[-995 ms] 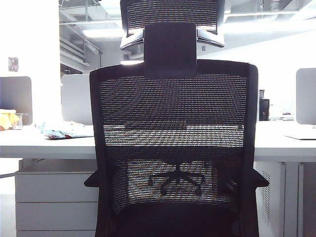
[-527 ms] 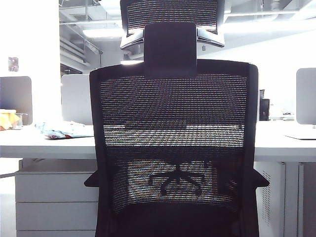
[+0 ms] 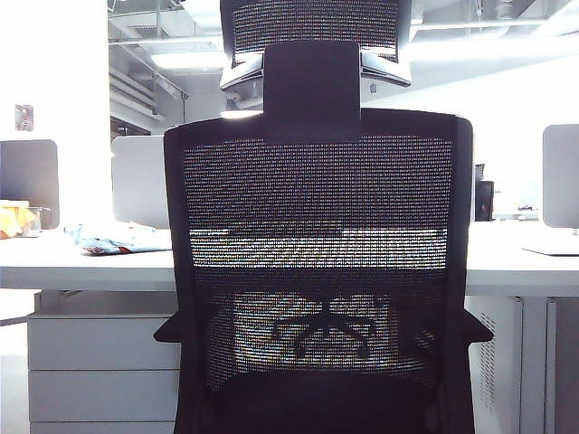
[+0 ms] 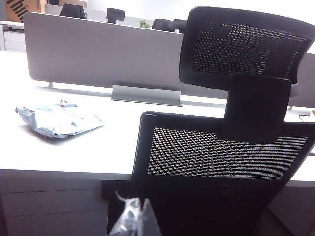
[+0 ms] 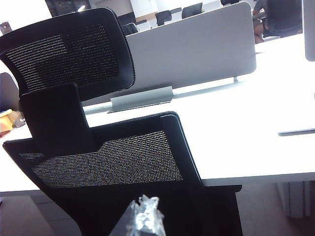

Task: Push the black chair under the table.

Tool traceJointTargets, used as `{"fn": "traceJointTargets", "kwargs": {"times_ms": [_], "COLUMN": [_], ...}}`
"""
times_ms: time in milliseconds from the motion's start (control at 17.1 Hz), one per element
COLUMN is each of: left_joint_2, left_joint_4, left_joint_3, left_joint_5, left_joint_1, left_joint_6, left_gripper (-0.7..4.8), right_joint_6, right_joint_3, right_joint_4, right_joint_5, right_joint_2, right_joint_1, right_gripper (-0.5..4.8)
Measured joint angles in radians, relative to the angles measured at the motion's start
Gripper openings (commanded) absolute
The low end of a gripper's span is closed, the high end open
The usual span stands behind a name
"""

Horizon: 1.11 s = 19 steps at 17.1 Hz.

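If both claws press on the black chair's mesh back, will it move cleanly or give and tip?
The black chair has a see-through mesh back, so it probably gives a little; its thick frame looks stiffer. It stands tall with a headrest, so a high push may tilt it. The left claw and right claw sit high behind it; whether they touch is unclear.

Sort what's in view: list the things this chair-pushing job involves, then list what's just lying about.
Job:
- black chair, facing the desk
- table
- left tool and right tool, each behind the chair back; both shut

Lying about:
- crumpled packet on the table
- grey partition panel
- yellow item at the table's left end
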Motion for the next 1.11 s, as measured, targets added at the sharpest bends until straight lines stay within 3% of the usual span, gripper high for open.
{"fn": "traceJointTargets", "kwargs": {"times_ms": [703,1113], "left_joint_2": [-0.045,-0.161], "left_joint_4": [-0.01,-0.046], "left_joint_3": [-0.002,-0.046], "left_joint_5": [0.001,-0.019], "left_joint_1": [0.008,0.167], "left_joint_6": [0.01,0.068], "left_gripper": [-0.05,-0.05], "right_joint_6": [0.0,0.0], "right_joint_3": [0.0,0.0], "right_joint_4": [-0.001,-0.001], "right_joint_5": [0.001,0.001], "right_joint_2": [-0.001,-0.002], "right_joint_1": [0.0,0.0], "right_gripper": [0.0,0.0]}}
